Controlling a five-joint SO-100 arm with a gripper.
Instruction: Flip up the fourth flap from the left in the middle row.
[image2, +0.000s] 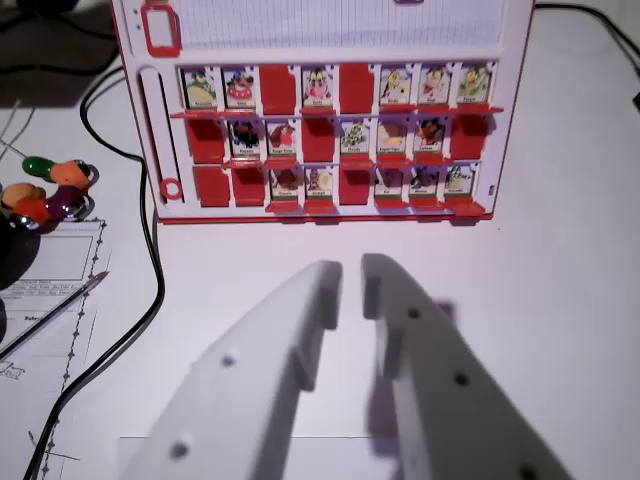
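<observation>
Surface: white tabletop, lit evenly, bare around the gripper.

Gripper: 2 white printed jaws reaching up from the lower edge of the wrist view, tips slightly parted with a narrow gap between them, grasping nothing, hovering clear of the board.

Game board: red-and-white frame standing upright beyond the gripper tips, holding 3 rows of small flaps. Some stand up showing character portraits; others lie down showing plain red.

Fourth flap, middle row: almost straight ahead of the jaw tips, lying down, red face showing, between 2 raised portrait flaps.

Black cable: runs down the table on the wrist view's left of the gripper, well apart from it.

Coloured beads: green, orange, red and purple cluster, far left of the gripper.

Printed paper: left of the gripper, with a pen lying across it.
</observation>
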